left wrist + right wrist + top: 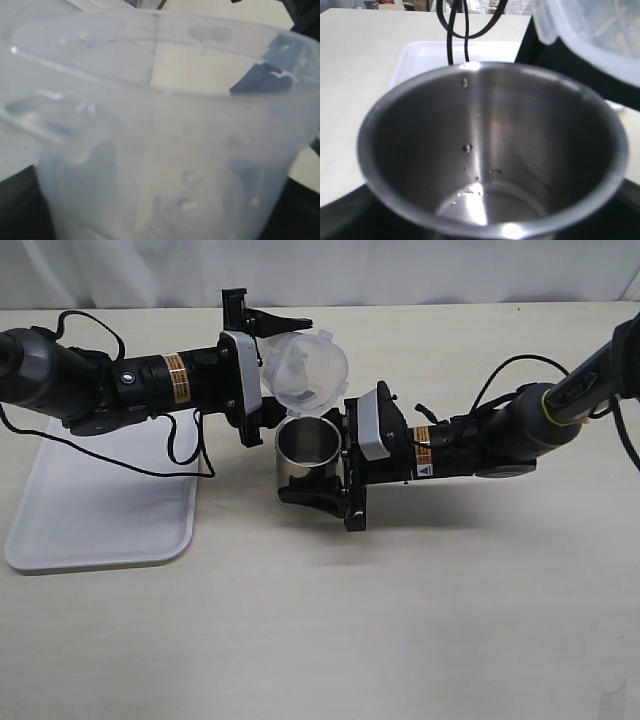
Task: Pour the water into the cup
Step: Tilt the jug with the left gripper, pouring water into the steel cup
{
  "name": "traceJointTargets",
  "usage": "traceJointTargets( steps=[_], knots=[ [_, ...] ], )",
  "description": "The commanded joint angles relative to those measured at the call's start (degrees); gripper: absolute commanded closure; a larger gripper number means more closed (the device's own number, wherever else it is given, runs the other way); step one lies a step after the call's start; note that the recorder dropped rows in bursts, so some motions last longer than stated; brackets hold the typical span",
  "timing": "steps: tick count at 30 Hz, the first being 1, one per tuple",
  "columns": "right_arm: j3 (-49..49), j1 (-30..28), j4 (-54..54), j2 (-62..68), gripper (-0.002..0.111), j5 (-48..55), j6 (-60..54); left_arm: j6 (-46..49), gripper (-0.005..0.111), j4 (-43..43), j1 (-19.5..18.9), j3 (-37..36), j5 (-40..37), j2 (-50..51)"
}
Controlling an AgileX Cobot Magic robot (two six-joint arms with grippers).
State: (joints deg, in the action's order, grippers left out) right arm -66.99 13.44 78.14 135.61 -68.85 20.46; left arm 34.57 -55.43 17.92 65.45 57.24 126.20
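My left gripper [268, 372] is shut on a translucent plastic beaker [305, 368], tipped on its side with its mouth over the cup. The beaker fills the left wrist view [165, 165], where only droplets cling to its wall. No pool of water shows in it. The brushed-steel cup [308, 445] stands upright on the table, and my right gripper [320, 455] is shut on it. In the right wrist view the cup [490, 125] has droplets on its inner wall and a thin wet sheen of water [485, 200] at its bottom. The beaker's lip [590, 30] hangs above the cup's rim.
A white tray [100, 510] lies on the table at the left under my left arm, and shows behind the cup in the right wrist view [435, 50]. Black cables [180, 445] hang from the left arm. The table's far edge runs along the back.
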Motion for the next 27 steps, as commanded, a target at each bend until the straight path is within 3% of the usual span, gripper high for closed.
traceJointTargets(
  steps=[1, 27],
  knots=[
    [-0.30, -0.08, -1.25, -0.02, 0.104, -1.11, -0.14, 0.61, 0.107, 1.33, 0.09, 0.46, 1.75, -0.49],
    [-0.30, -0.07, -2.71, -0.02, 0.104, 1.31, -0.14, 10.60, 0.107, 1.68, 0.09, 0.46, 1.53, -0.49]
  ],
)
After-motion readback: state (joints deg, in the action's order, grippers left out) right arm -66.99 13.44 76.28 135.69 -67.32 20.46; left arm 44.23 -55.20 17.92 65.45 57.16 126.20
